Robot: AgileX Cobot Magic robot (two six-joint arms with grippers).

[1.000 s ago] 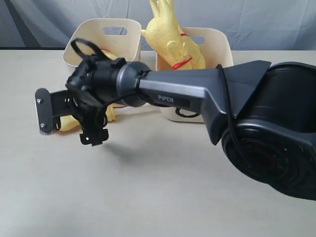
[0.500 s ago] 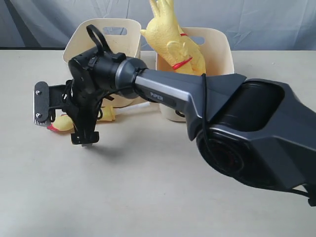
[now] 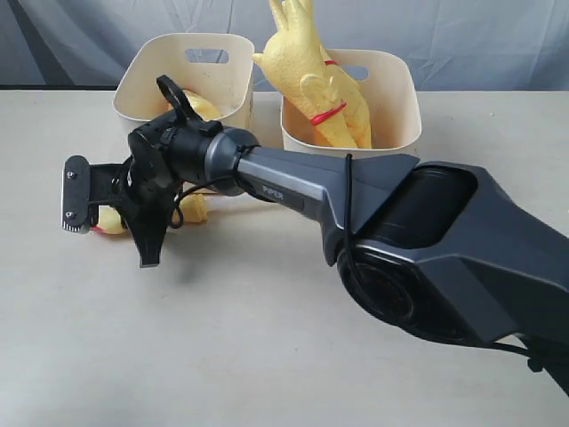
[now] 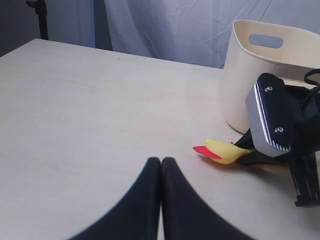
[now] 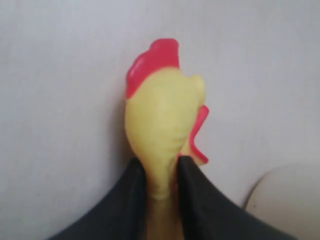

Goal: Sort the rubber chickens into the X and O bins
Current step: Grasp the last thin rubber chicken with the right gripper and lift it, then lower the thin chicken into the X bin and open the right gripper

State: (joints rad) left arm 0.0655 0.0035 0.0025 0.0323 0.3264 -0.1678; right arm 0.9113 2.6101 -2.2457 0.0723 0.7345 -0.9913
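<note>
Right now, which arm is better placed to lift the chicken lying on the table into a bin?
The right gripper: its jaws pinch the chicken by the neck, beside a bin. The left gripper is shut, empty, apart.

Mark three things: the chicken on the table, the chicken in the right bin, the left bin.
chicken on the table [image 4: 222,150], left wrist view, yellow head.
chicken in the right bin [image 3: 309,78], exterior view, bumpy body.
left bin [image 3: 164,60], exterior view, inner back wall.

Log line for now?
right gripper: shut on neck of small yellow rubber chicken, on table before left cream plastic tub | left gripper: shut, empty | large yellow rubber chicken: in right cream plastic tub
</note>
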